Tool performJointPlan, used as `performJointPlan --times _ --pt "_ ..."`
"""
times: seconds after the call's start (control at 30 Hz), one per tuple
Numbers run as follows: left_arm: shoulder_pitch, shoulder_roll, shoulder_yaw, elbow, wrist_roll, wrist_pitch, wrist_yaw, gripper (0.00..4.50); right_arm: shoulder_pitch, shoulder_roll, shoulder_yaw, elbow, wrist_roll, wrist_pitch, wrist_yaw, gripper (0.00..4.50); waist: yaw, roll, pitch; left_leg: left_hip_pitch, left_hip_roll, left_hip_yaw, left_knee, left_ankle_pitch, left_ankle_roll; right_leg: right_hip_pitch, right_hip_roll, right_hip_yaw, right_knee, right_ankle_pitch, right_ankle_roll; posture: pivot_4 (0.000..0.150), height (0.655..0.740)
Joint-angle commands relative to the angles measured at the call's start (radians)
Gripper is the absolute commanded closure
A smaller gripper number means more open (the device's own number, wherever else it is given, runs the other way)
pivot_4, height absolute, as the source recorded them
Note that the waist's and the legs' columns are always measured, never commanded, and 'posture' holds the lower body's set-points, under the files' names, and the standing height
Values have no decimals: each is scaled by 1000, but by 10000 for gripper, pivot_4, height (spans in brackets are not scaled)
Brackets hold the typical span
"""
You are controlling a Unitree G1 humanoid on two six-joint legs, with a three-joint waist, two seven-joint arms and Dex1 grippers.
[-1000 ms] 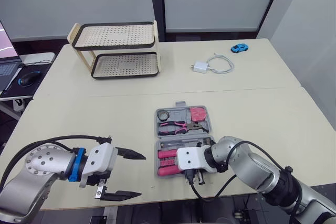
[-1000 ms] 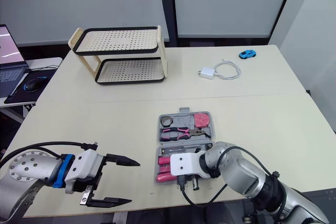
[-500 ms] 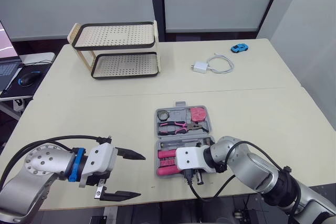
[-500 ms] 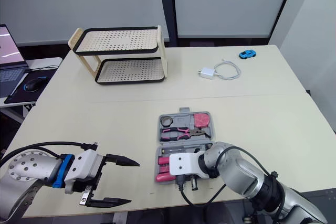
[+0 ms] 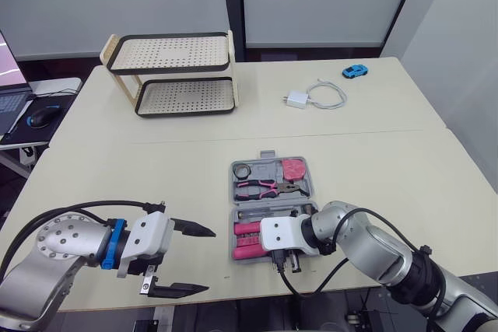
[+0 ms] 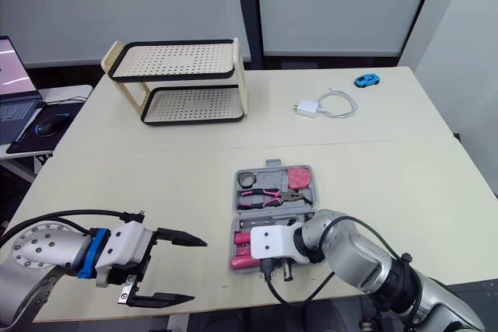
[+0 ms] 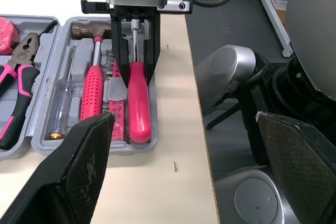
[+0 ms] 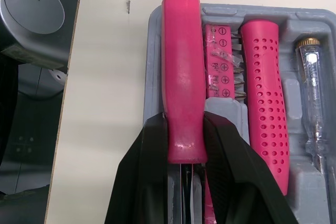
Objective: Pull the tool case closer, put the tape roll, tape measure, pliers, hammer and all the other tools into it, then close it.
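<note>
- The grey tool case (image 5: pixel 268 211) lies open on the table (image 5: pixel 156 169), near the front edge, lid half away from the robot.
- In the far half sit the tape roll (image 5: pixel 243 169), the pink-handled pliers (image 5: pixel 264 187) and the pink tape measure (image 5: pixel 293 169).
- In the near half the hammer (image 8: pixel 265 93), with its dotted pink grip, lies in its slot; a clear tester screwdriver (image 8: pixel 313 93) is on one side of it and a pink bit holder (image 8: pixel 218 61) on the other.
- The pink-handled screwdriver (image 8: pixel 182 77) lies along the case's outermost slot, beside the bit holder.
- The right gripper (image 8: pixel 184 129) is low over the near half of the case, its two black fingers pressed against either side of the screwdriver where handle meets shaft. It appears to be clamped on it, though whether the tool is fully seated in the slot is hard to judge.
- The left gripper (image 5: pixel 210 260) hovers over bare table left of the case, jaws wide apart and holding nothing.
- Further back stand a two-tier perforated rack (image 5: pixel 175 75), a white charger with cable (image 5: pixel 311 97) and a blue toy car (image 5: pixel 355 71).
</note>
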Motion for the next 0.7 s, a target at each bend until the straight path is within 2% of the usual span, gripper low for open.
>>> performJointPlan --times 0.03,0.33,0.53,0.7 --pt "-9 12 22 -16 -13 -8 -5 0 -8 2 -4 -28 11 -5 -4 38792 0 0 0 0 0 0 0 0 0 0 0 0 0 0 0 1500 7400" --pt "-17 10 18 -14 -12 -6 -4 0 -7 3 -8 -25 14 -8 -8 38792 0 0 0 0 0 0 0 0 0 0 0 0 0 0 0 1500 7400" --pt "-14 11 19 -15 -12 -5 -3 0 -7 5 -6 -26 18 -9 -10 18763 0 0 0 0 0 0 0 0 0 0 0 0 0 0 0 1500 7400" --pt "-16 9 17 -13 -11 -7 -4 0 -7 7 -4 -25 17 -9 -16 18763 0 0 0 0 0 0 0 0 0 0 0 0 0 0 0 1500 7400"
